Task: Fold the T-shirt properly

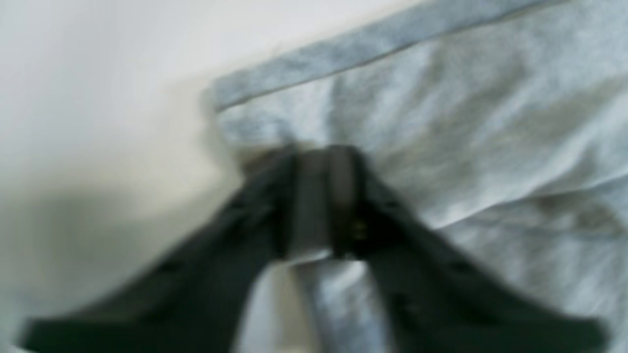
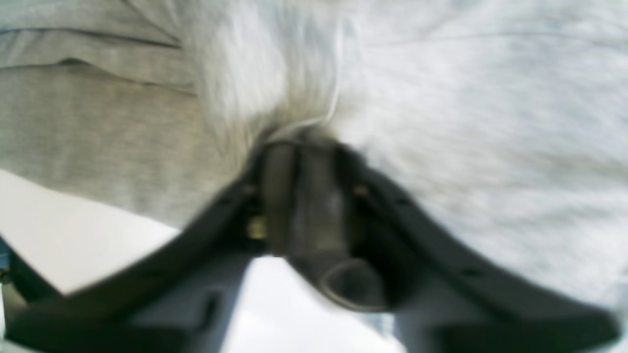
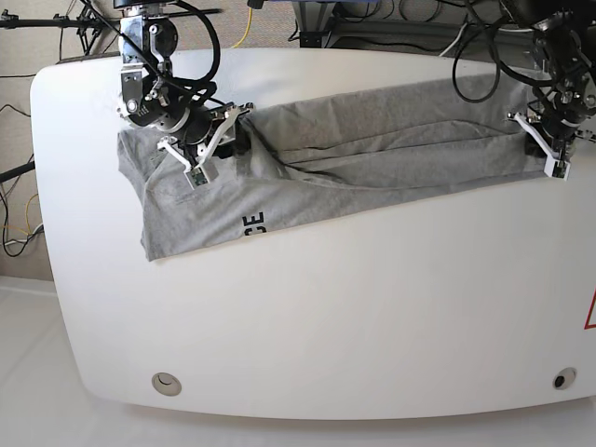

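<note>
The heather-grey T-shirt [image 3: 372, 149] lies in a long folded band across the far half of the white table [image 3: 326, 317]. Black lettering [image 3: 253, 224] shows at its near edge on the left. My left gripper [image 3: 537, 140] is at the band's right end, shut on the T-shirt just below the stitched hem [image 1: 368, 44]; its closed tips show in the left wrist view [image 1: 319, 162]. My right gripper [image 3: 228, 140] is at the left part, shut on a gathered fold of the T-shirt, as the right wrist view shows [image 2: 299, 142]. Both wrist views are blurred.
Cables and stands [image 3: 279, 19] sit behind the table's far edge. Two round fittings [image 3: 166, 381] [image 3: 559, 379] are set near the front edge. A red mark [image 3: 590, 312] shows at the right edge. Bare white tabletop fills the near half.
</note>
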Robot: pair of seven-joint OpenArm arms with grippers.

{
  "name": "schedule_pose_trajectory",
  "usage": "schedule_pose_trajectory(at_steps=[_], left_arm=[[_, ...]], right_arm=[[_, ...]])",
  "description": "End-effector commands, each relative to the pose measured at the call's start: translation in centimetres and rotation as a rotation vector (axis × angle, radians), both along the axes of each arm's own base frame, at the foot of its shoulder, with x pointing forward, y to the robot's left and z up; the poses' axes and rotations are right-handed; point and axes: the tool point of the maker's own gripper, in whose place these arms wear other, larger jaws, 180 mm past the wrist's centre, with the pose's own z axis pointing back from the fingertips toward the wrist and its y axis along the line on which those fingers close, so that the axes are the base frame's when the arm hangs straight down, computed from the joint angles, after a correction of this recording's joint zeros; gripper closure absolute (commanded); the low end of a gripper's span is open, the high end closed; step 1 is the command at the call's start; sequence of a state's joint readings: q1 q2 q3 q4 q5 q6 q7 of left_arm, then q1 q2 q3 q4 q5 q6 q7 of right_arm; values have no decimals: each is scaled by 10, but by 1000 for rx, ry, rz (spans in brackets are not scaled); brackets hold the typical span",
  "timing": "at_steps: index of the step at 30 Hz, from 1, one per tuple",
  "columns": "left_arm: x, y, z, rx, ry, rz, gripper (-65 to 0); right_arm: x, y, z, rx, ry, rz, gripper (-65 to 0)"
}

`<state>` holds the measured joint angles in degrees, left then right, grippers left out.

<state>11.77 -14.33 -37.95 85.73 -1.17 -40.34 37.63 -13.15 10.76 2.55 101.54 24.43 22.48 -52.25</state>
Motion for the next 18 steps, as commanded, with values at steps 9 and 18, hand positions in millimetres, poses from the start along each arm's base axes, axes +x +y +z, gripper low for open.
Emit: schedule_pose_trajectory(at_steps=[9, 18], left_arm=[[-6, 17, 14, 46, 62, 25, -423], [13, 0, 47, 98, -71, -20, -254]], right_arm=[[23, -20, 21, -42, -66, -9, -444], [30, -36, 35, -91, -88, -26, -352]])
